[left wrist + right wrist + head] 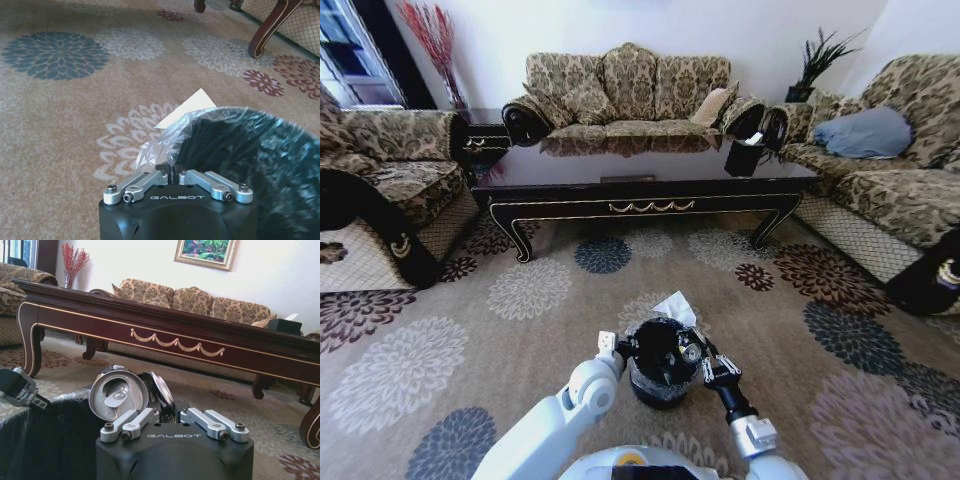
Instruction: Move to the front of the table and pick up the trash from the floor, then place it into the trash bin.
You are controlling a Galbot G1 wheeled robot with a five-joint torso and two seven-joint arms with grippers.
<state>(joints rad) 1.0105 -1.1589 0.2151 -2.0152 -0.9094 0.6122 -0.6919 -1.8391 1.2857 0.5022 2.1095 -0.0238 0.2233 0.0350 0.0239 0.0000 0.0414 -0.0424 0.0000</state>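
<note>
The trash bin (660, 388), black with a shiny liner (260, 150), stands on the carpet just in front of me. My left gripper (618, 347) is at the bin's left rim, its jaws closed on the liner edge (160, 147). My right gripper (706, 364) is over the bin's right rim, shut on a piece of trash, a silver drink can (118, 392) tilted above the bin's mouth (50, 440). A white tissue (677, 306) lies on the floor just beyond the bin (192, 107). The table (650, 205) stands farther ahead (200, 347).
Patterned sofas stand at the left (380, 190), behind the table (630, 95) and at the right (890, 170). A black box (745, 157) sits on the table's right end. Open flowered carpet (530, 290) lies between me and the table.
</note>
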